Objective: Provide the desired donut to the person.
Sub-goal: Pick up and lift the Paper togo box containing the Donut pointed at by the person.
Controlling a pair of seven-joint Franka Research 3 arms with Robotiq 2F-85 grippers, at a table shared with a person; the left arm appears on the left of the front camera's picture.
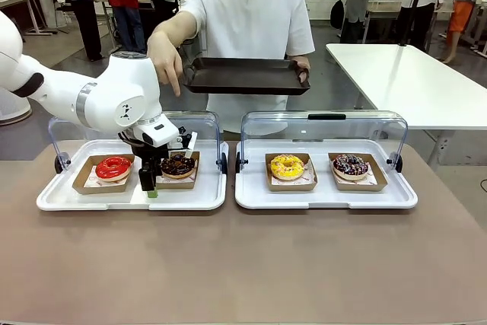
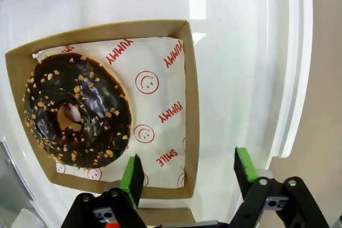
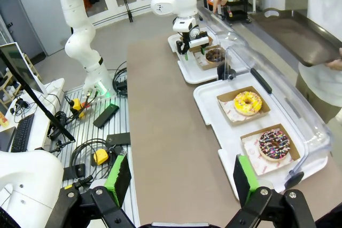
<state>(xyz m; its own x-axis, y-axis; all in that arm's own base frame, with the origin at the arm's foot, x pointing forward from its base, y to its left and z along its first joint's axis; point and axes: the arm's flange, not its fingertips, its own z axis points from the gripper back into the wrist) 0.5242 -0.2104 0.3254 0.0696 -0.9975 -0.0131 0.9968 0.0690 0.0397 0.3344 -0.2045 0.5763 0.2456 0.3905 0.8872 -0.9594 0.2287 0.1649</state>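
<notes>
the left gripper (image 1: pixel 152 190) is down in the left white tray (image 1: pixel 129 203), with the red donut (image 1: pixel 113 167) at its 9 o'clock and the chocolate nut donut (image 1: pixel 178 164) at its 2 o'clock. in the left wrist view its fingers (image 2: pixel 132 179) stand apart and clamp nothing. 1 finger is over the printed paper inside the cardboard box (image 2: pixel 193 105), the other is over the bare tray, and the box's wall runs between them. whether a pad touches the box i cannot tell. the chocolate nut donut fills the box's 9 o'clock side.

at 12 o'clock of that donut, the person (image 1: pixel 251 20) points a hand (image 1: pixel 163 55) down and holds 1 dark tray (image 1: pixel 243 75) with the other hand.

to the right, the right white tray (image 1: pixel 327 202) holds the yellow donut (image 1: pixel 287 165) and the sprinkled donut (image 1: pixel 351 164).

the right gripper (image 3: pixel 181 177) hangs above the table's (image 1: pixel 243 264) edge, fingers wide apart, gripping nothing.

count: 2 white trays, 2 raised clear lids (image 1: pixel 327 123), 4 donuts, 4 boxes.
</notes>
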